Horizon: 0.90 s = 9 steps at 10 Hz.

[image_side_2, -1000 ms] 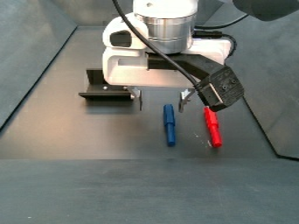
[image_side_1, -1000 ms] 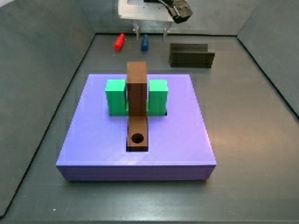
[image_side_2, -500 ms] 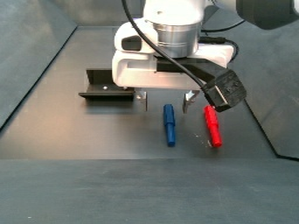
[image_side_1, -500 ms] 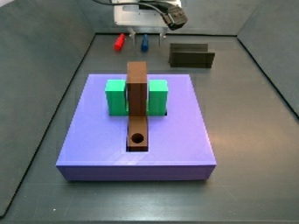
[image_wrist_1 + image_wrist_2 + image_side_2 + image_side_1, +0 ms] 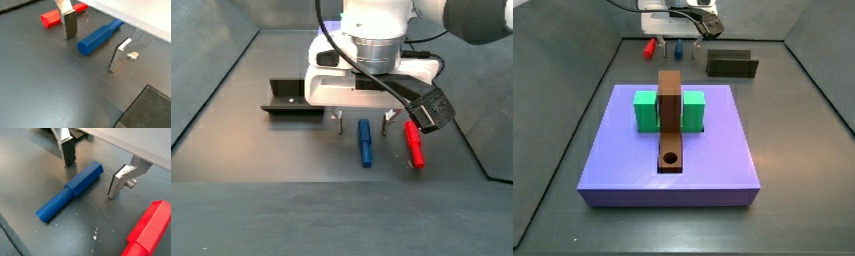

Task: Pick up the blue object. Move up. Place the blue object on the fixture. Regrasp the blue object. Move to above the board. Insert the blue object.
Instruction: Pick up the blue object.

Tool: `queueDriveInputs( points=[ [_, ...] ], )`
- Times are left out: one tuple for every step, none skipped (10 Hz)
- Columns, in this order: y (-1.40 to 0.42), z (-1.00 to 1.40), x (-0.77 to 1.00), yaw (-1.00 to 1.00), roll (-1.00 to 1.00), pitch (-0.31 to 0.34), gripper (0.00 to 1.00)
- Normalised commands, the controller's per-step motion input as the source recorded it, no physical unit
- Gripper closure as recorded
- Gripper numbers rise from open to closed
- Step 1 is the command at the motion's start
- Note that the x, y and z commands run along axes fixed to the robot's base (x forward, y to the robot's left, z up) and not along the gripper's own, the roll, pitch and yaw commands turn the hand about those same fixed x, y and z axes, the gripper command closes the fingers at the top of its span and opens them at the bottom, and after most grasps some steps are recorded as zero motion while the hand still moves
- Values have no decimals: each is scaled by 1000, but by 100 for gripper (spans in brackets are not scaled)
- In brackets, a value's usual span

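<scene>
Gripper (image 5: 92,169) open, empty, fingers straddling blue object (image 5: 70,191) lying on floor; no grasp yet; fixture (image 5: 293,98) placement, regrasp, board (image 5: 671,150) insertion all remain.

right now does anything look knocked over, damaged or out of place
Nothing stands out. The blue object and red peg lie flat on the floor, the open claw straddles the blue one, and the fixture stands upright.

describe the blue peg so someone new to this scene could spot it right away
Find the large purple-blue square board, then look past it to the grey floor beneath the open gripper. The slim blue cylindrical peg lies flat there, one end between the gripper's fingers. Its neighbour, a similar red peg, lies beside it outside the gripper; only colour separates them.
</scene>
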Motion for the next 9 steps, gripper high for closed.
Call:
queueDriveInputs(
  points=[
    [0,0,0,0,0,0,100],
    [0,0,0,0,0,0,100],
    [0,0,0,0,0,0,100],
    [0,0,0,0,0,0,100],
    [0,0,0,0,0,0,100],
    [0,0,0,0,0,0,100],
    [0,0,0,0,0,0,100],
    [0,0,0,0,0,0,100],
    [0,0,0,0,0,0,100]
  ],
)
